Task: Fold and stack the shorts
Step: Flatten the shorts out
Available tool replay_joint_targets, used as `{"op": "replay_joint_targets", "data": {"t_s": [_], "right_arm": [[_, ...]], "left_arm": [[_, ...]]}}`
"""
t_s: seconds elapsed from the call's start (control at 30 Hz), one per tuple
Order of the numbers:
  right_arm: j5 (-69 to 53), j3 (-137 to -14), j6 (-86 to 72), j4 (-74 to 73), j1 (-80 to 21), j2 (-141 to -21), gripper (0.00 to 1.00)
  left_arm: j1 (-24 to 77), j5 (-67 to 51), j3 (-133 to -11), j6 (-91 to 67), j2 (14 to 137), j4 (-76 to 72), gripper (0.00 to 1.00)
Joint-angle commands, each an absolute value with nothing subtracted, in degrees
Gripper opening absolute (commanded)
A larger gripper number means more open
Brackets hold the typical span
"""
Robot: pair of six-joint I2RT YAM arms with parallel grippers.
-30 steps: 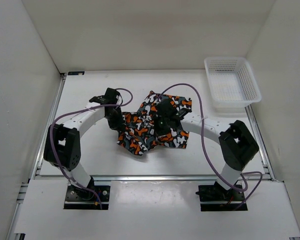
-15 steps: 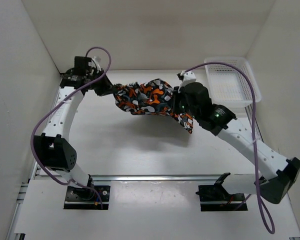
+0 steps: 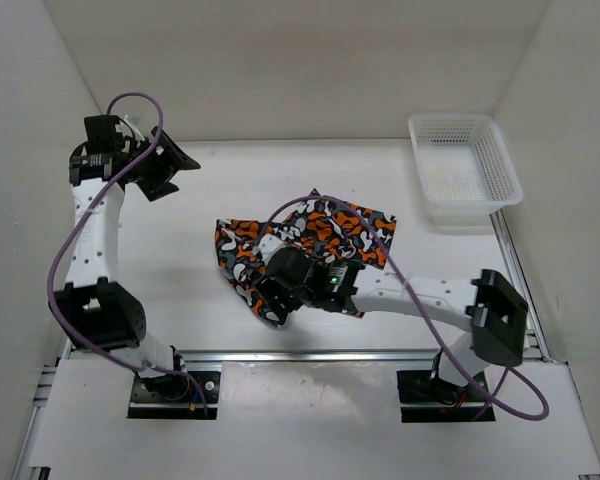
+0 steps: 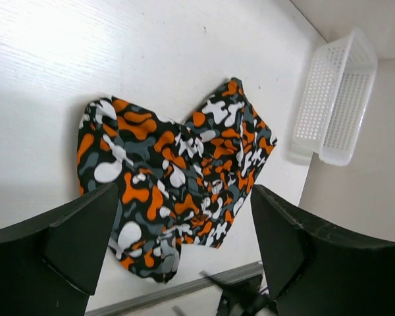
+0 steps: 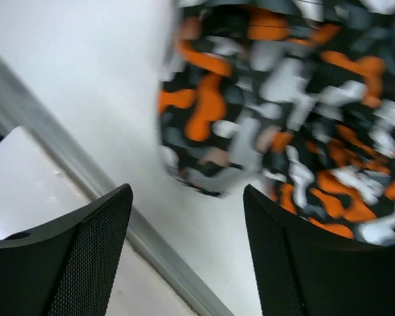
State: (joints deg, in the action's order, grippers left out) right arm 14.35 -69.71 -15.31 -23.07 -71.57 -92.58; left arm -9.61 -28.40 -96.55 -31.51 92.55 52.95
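A: Half a second ago the shorts hung stretched in the air between both arms. Now they lie on the table, about mid-table, rumpled, with one end reaching toward the white mesh basket but well short of it. The left gripper has pulled back high over the far left corner, and the right gripper has swung over the near left edge of the cloth.

B: Holding anything?

A: No. Both wrist cameras show the fingers spread wide with nothing between them, so the garment is released on both sides.

B: So which step is this?

A: The spreading-out, I'd say, with no fold made yet. The fabric looks bunched and creased rather than flat. The next move probably calls for a fresh grasp on a hem or corner, and the right gripper is nearest — either to tug the cloth smooth or to carry one half over the other.

B: Do the views differ?

A: The left wrist looks down from afar and takes in the whole garment, basket included. In the top view the right arm hides the near edge. The right wrist shows that edge close up, though blurred — a rounded hem lying near the metal rail at the table's front.
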Motion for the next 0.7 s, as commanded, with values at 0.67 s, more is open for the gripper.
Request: {"op": "replay_joint_targets", "data": {"t_s": [0.67], "right_arm": [[-14.2, -65.1, -27.6, -27.7, -39.5, -90.4, 0.61]], "left_arm": [[18.4, -13.3, -76.3, -31.3, 91.9, 51.5, 0.91]]}}
